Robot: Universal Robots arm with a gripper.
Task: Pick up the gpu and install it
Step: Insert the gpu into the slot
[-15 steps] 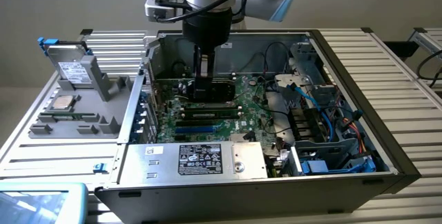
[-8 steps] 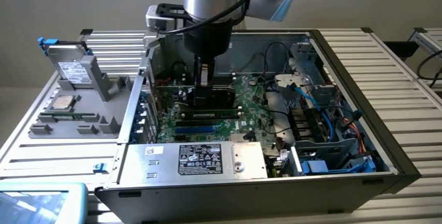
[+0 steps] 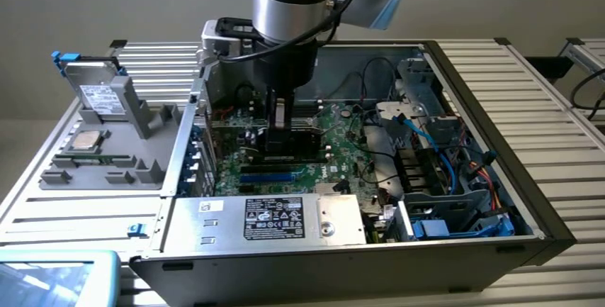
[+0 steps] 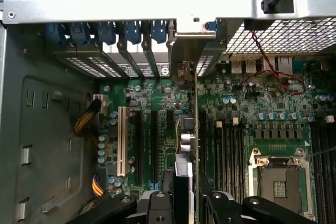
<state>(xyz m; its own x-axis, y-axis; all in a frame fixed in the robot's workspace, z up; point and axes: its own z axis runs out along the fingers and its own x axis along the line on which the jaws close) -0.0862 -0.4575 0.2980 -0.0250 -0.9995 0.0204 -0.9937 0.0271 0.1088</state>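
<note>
item: arm (image 3: 283, 9), single, silver and grey, standing near vertical above an open computer case (image 3: 492, 84) that lies on its side on a slatted metal bench (image 3: 539, 59); the wrist points straight down into the case, cables looping off the upper joint. end effector (image 3: 282, 133): low inside the case, just above the motherboard (image 3: 326, 162), its black fingers (image 4: 223, 203) clenched on the gpu (image 4: 195, 106). gpu: held on edge, upright and perpendicular to the motherboard, over the row of expansion slots beside the white slot (image 4: 122, 140); its silver bracket (image 4: 191, 51) sits at the case's rear wall, in line with the slot covers and blue clips (image 4: 131, 30). whether the card's lower edge is seated in a slot cannot be told. also in the case: empty cpu socket (image 4: 281, 182), power supply (image 3: 274, 218) along the near wall, drive bays with blue cabling toward the exterior view's right. outside, at the exterior view's left: grey parts fixture (image 3: 113, 165) carrying a hard drive (image 3: 99, 94).
</note>
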